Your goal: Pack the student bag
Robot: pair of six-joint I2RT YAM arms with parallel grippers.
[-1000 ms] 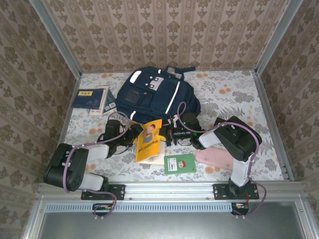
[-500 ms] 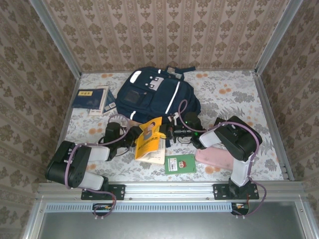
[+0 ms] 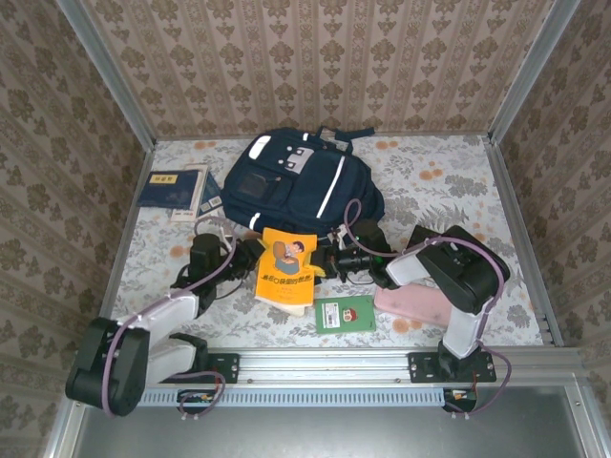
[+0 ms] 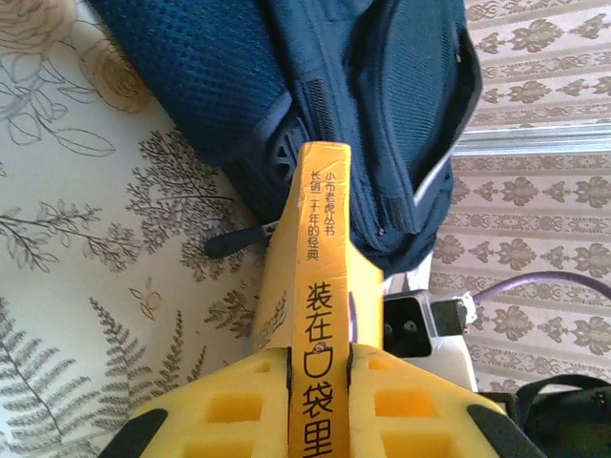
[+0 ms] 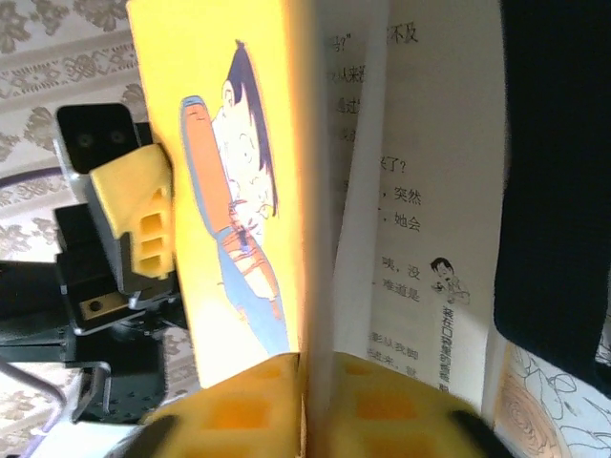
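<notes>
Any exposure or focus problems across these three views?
Top external: even, soft light and sharp, with student bag detail readable. Left wrist: yellow book spine text legible, left gripper soft in the foreground. Right wrist: book cover blurred up close, open page washed out, bag nearly black.

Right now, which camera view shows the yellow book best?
The top external view: nearly the whole yellow book shows, front cover up, beside the student bag. The left wrist view gives its spine edge-on; the right wrist view gives part of the cover and some open pages.
</notes>
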